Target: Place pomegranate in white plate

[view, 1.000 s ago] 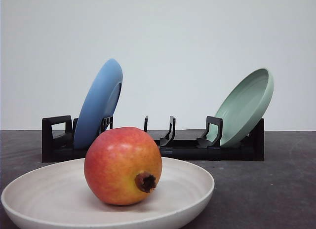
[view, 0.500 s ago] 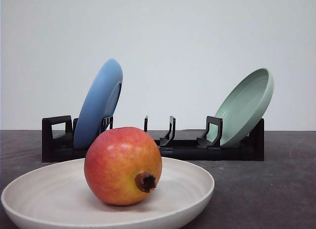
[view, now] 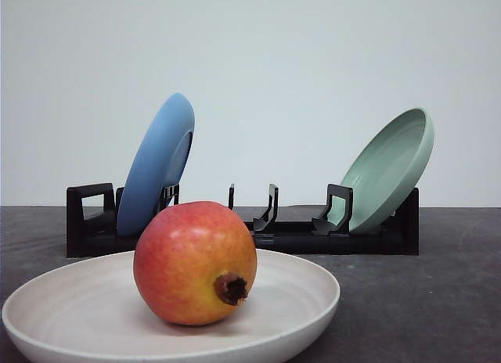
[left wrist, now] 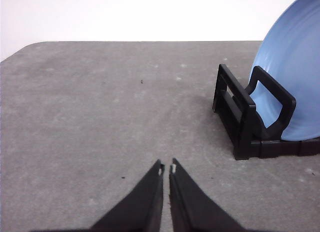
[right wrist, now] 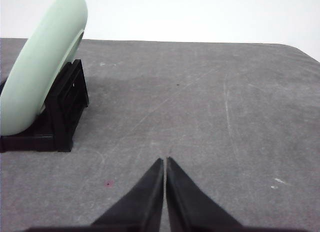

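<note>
The pomegranate (view: pixel 194 263), red fading to orange-yellow with a dark crown stub, rests inside the white plate (view: pixel 305 300) at the near edge of the front view. My left gripper (left wrist: pixel 166 168) is shut with nothing between its fingers, hovering over bare grey table beside the rack's blue-plate end. My right gripper (right wrist: pixel 164 162) is also shut and holds nothing, over bare table beside the rack's green-plate end. Both grippers are well apart from the fruit and plate.
A black dish rack (view: pixel 290 236) stands behind the white plate, holding a blue plate (view: pixel 156 163) on its left and a pale green plate (view: pixel 391 167) on its right. Its middle slots are vacant. Grey table (right wrist: pixel 210 102) stretches around the rack.
</note>
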Tool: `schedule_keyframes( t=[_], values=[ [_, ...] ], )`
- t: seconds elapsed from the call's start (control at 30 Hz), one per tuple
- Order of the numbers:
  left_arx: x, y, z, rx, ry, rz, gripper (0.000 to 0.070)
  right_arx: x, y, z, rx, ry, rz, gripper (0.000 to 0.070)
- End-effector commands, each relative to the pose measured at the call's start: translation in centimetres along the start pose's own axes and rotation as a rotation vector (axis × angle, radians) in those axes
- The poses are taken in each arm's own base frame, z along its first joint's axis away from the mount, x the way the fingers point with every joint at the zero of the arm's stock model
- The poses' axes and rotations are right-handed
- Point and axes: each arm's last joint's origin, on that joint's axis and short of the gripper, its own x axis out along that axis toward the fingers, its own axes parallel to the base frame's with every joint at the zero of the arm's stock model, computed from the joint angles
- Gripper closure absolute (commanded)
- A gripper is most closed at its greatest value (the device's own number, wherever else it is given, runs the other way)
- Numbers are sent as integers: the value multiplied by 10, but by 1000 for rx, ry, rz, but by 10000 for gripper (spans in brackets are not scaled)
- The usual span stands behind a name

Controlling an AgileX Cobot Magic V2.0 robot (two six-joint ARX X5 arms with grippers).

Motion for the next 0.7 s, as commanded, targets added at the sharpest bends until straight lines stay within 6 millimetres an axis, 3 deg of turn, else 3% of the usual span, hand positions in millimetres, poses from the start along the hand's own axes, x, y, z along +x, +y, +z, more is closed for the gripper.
schedule_keyframes(
  t=[0.0, 0.67],
  values=[
    [1, 0, -4, -2, 14, -5, 700, 0, 0, 0, 11, -10, 0, 700],
    [1, 0, -4, -2, 14, -5, 700, 0, 0, 0, 11, -10, 0, 700]
  ],
)
